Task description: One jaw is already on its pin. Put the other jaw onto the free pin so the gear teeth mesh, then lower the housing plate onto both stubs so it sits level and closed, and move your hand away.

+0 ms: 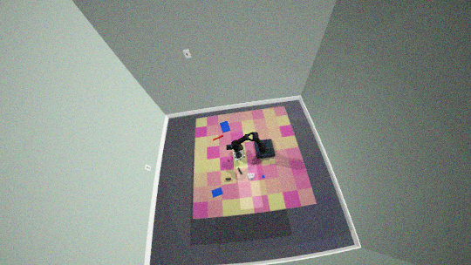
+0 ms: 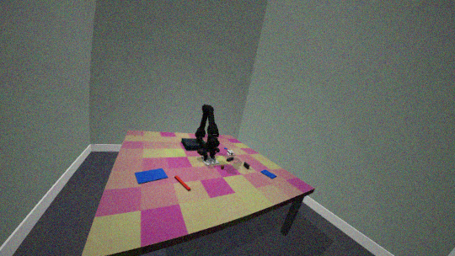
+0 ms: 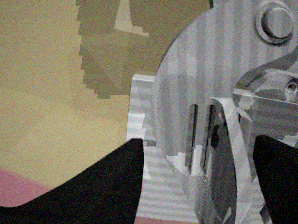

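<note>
My gripper (image 1: 238,151) (image 2: 210,157) (image 3: 200,148) stands partly open, gripping nothing. The grey slotted housing lies beyond and between the jaws; a pale curved piece (image 3: 241,145) shows between them, nearer the right-hand tip in the wrist view.

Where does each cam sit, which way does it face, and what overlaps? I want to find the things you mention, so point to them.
Top: high above, looking steeply down at the checkered table (image 1: 275,196) (image 2: 122,200); whole arm (image 1: 249,137) (image 2: 206,110) visible.
Exterior: beyond a table edge, facing the arm slightly downward; whole arm visible.
Wrist: on the arm, looking past the black gripper fingers at grey-white parts.
Top and exterior share the red stick (image 1: 218,138) (image 2: 182,183) and arm.
</note>
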`<state>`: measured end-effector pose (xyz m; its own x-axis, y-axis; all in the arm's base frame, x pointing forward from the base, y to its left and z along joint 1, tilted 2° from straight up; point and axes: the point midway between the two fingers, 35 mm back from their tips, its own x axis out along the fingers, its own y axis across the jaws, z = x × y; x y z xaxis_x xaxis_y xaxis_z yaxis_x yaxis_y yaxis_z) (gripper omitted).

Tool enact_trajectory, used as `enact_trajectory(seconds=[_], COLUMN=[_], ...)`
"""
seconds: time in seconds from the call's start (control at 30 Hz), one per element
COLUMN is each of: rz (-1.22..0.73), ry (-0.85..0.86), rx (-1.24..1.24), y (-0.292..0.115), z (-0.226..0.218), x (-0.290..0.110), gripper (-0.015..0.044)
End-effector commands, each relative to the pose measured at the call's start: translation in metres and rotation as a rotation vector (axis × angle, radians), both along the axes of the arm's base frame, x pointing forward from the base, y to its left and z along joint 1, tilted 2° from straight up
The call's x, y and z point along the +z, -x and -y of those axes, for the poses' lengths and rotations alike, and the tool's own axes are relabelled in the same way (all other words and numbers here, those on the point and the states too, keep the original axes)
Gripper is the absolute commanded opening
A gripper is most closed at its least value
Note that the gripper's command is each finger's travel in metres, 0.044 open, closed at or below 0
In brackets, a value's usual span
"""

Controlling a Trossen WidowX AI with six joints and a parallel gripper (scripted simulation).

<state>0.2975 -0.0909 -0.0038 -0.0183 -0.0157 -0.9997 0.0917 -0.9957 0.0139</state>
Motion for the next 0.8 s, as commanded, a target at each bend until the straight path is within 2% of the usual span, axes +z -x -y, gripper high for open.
enact_trajectory(seconds=[0.0,0.17,0.4,0.57,0.77], rz=[0.000,0.000,0.002,0.013,0.042], ry=[0.000,0.000,0.001,0.004,0.035], rx=[0.000,0.000,0.002,0.004,0.121], y=[0.000,-0.001,-0.001,-0.004,-0.013], z=[0.000,0.000,-0.001,0.000,-0.002], x=[0.000,0.007,0.067,0.062,0.069], gripper=[0.0224,0.0224,0.0224,0.0224,0.0382])
